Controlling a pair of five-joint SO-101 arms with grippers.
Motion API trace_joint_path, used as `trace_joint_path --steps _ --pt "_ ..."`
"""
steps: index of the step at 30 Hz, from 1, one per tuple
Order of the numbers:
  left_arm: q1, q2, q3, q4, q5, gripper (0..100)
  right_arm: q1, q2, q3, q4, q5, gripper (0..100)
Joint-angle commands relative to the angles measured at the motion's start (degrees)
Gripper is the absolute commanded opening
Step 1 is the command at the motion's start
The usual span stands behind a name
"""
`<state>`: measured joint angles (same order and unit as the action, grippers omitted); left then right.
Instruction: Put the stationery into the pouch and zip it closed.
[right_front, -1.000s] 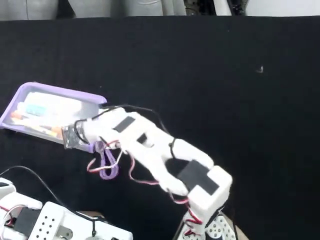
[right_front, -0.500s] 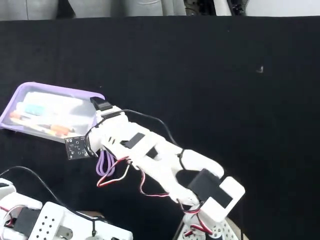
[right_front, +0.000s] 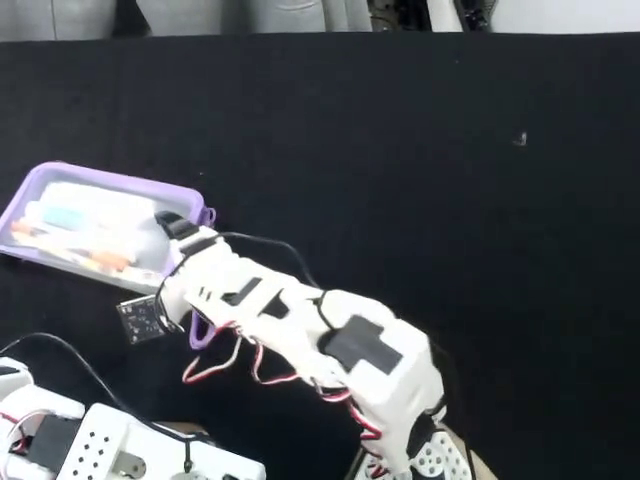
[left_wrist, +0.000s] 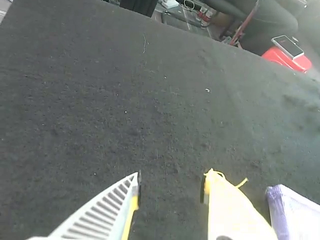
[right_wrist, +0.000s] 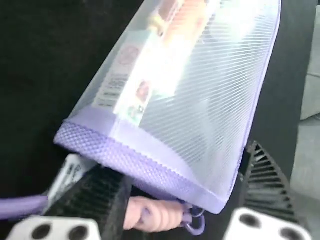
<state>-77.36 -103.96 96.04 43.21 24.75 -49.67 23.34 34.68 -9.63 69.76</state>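
Observation:
A clear mesh pouch (right_front: 95, 222) with purple edging lies flat at the table's left, with pens and other stationery inside it. My right gripper (right_front: 175, 225) sits at the pouch's right end. In the right wrist view the pouch's (right_wrist: 190, 95) purple end lies between the jaws of my right gripper (right_wrist: 185, 165), which stand wide open, and a pink zip pull (right_wrist: 152, 215) hangs close to the wrist. My left gripper (left_wrist: 170, 187) is open over bare black cloth, with a purple corner (left_wrist: 295, 212) just beside it.
The black cloth (right_front: 420, 180) covers the whole table. The left arm's base (right_front: 70, 440) sits at the near left edge. The right arm (right_front: 340, 345) slants across the near middle. A red object (left_wrist: 287, 56) lies off the table's far side.
The right arm edged its gripper slightly closer to the pouch's right end. The pouch has barely shifted.

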Motion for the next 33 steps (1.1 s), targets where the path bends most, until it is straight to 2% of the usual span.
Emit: trace_joint_path --steps 1,5,9,11,13,18,24,29,33 --pt "-0.3 -0.4 1.2 0.2 0.4 22 -0.5 0.7 -6.7 -1.8 1.3 21.4" --pt "-0.3 -0.4 1.2 0.2 0.4 22 -0.5 -2.9 -9.8 -2.0 1.1 2.1" --pt "-0.3 -0.4 1.2 0.2 0.4 22 -0.5 -10.3 -10.9 1.6 1.0 1.0" --pt "0.0 -0.4 1.2 0.2 0.4 22 -0.7 -15.0 -13.9 9.1 -1.2 1.1" --pt "1.5 -0.4 1.2 0.2 0.4 22 -1.2 -18.8 -20.5 19.3 -6.9 1.1" --pt "5.0 -0.4 1.2 0.2 -3.6 22 -1.4 -19.2 -47.5 48.0 -18.5 1.1" --pt "6.1 -0.4 1.2 0.3 -4.4 22 -1.4 -5.8 -88.7 76.7 -28.6 1.1" --pt "6.1 -0.4 1.2 1.5 -4.5 22 -1.1 7.9 -121.0 92.8 -35.9 1.1" --pt "6.1 -0.4 1.2 1.8 -4.5 22 3.1 9.0 -130.8 99.7 -42.1 1.1"
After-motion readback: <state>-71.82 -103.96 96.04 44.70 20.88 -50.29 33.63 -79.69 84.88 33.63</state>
